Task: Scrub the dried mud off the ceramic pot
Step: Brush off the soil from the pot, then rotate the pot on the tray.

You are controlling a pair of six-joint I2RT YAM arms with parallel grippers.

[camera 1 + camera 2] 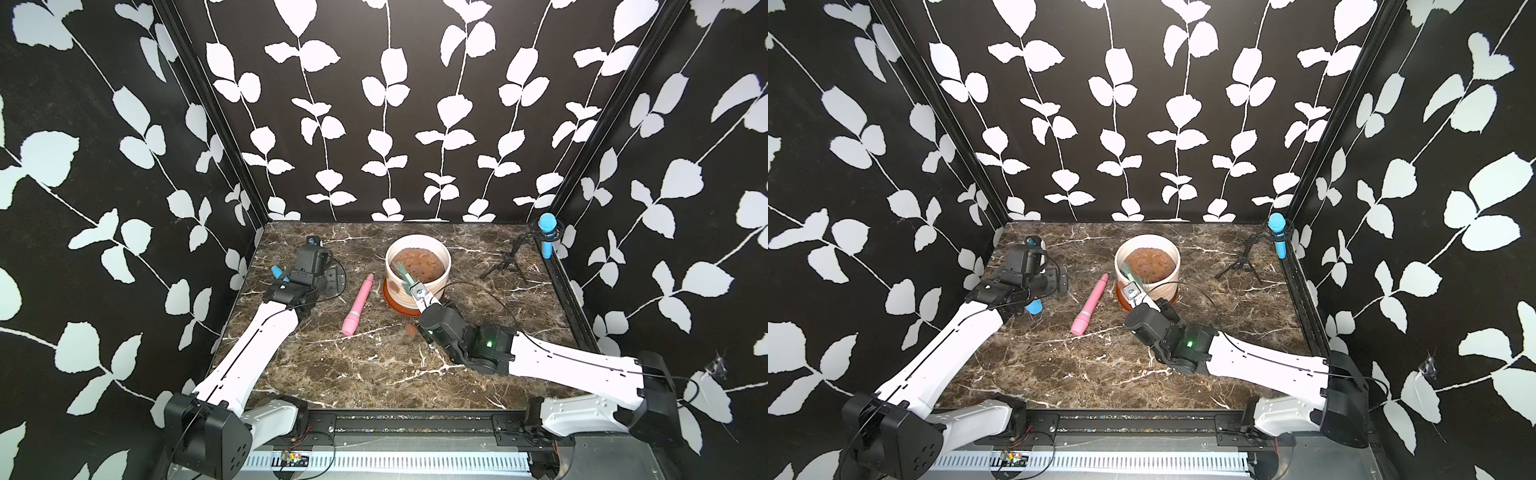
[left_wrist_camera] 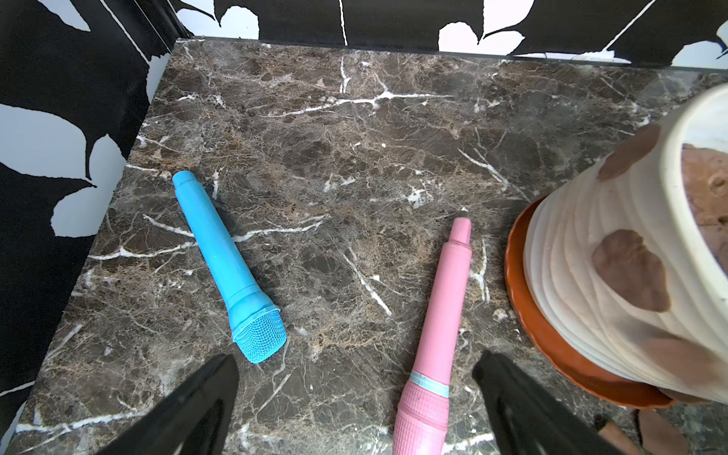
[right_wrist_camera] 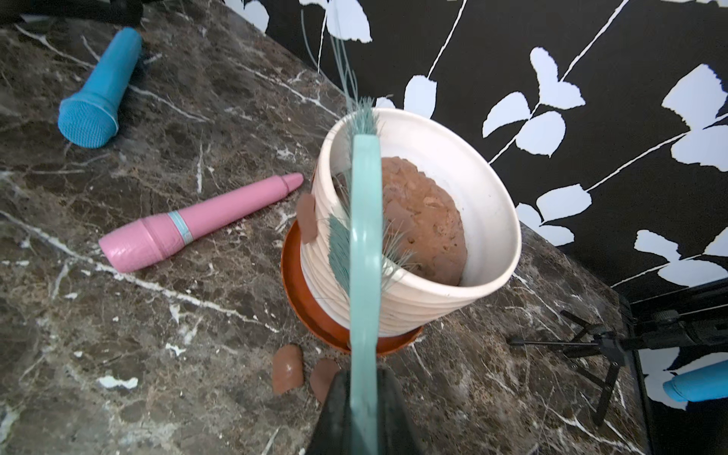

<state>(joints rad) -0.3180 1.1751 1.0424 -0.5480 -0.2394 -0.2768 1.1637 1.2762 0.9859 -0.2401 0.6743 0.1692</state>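
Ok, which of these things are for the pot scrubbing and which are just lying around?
For the job: pot, mud patches, brush in the right gripper.
Lying about: pink mic, blue mic, second blue mic on a tripod.

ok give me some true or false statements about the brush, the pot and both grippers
1. The right gripper is shut on the teal brush. True.
2. The left gripper holds the pink microphone. False: it is open and empty; the microphone lies on the table.
3. Patches of dried mud stick to the ceramic pot. True.
4. The pot lies on its side. False: it stands upright in its orange saucer.
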